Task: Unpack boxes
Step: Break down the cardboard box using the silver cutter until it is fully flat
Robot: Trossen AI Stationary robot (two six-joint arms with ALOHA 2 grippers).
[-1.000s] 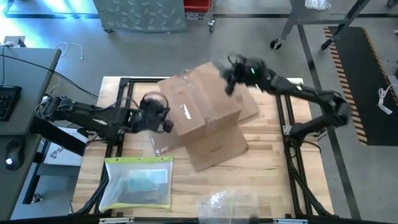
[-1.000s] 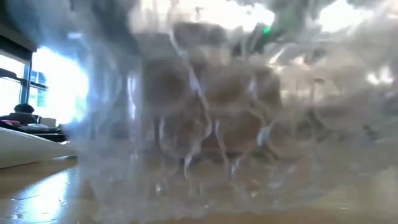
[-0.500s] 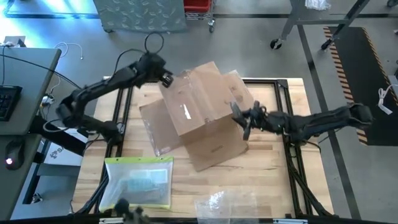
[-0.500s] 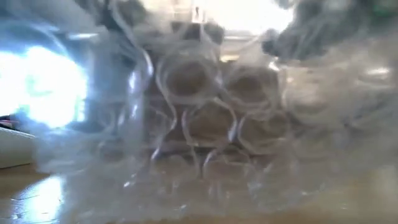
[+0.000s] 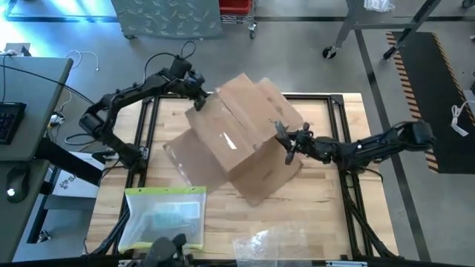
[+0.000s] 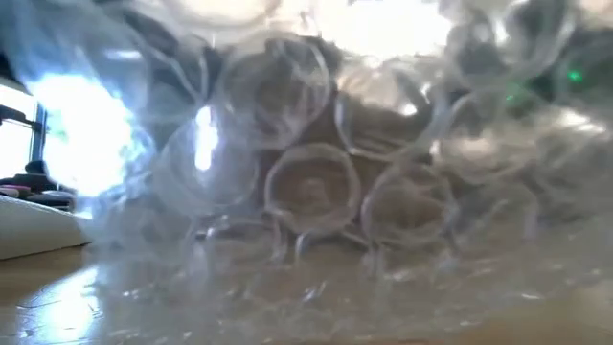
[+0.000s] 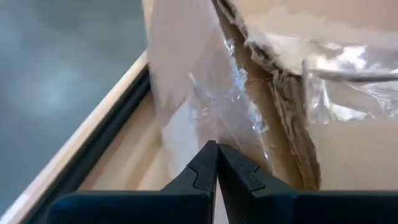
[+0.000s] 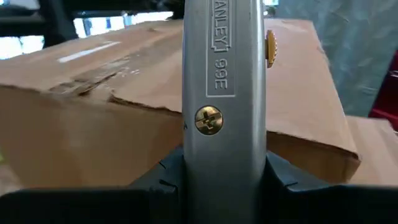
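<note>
Now | box [image 5: 241,133] tilted mid-table, stiff yet light, you'd grip flap edges | left gripper [image 5: 194,94] pinched shut empty at its 10 o'clock corner | right gripper [image 5: 291,142] at 3 o'clock clamps utility knife [image 8: 222,93]

The table [image 5: 326,215] is a light wooden top edged by a black metal frame [image 5: 335,119]. A brown cardboard box [image 5: 237,141] rests on it, tilted, between the two grippers: the left gripper [image 5: 199,100] is at its far left corner and the right gripper [image 5: 286,144] at its right side. A flat clear sleeve with a yellow edge [image 5: 167,215] lies near the front left corner, well in front of the left gripper. Crinkly clear plastic film [image 5: 271,241] lies at the front edge, in front of the right gripper.
</note>
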